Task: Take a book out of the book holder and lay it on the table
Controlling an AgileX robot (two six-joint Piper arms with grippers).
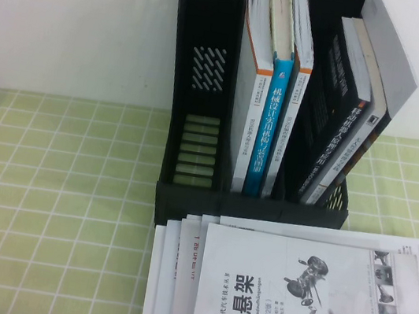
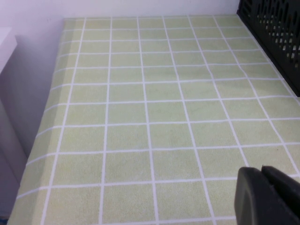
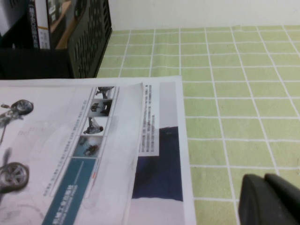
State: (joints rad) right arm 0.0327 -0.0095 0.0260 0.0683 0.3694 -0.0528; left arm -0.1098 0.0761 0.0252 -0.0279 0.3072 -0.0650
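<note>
The left end effector (image 2: 269,194) hovered over bare surface (image 2: 140,108), its jaws pressed together. The right end effector (image 3: 272,199), likewise closed, hung beside a stack of white books (image 3: 89,150). Beyond, the grey book (image 1: 390,62) leaned in the holder (image 1: 197,83).

Your high view looks down from the robot's side onto the book holder (image 1: 261,133) and the tabletop (image 1: 50,204). The left wrist view sits low and close over bare cloth, with the left gripper (image 2: 267,197) at its edge and a corner of the holder. The right wrist view, with the right gripper (image 3: 269,199), shares the white book (image 3: 70,150) with the high view.
</note>
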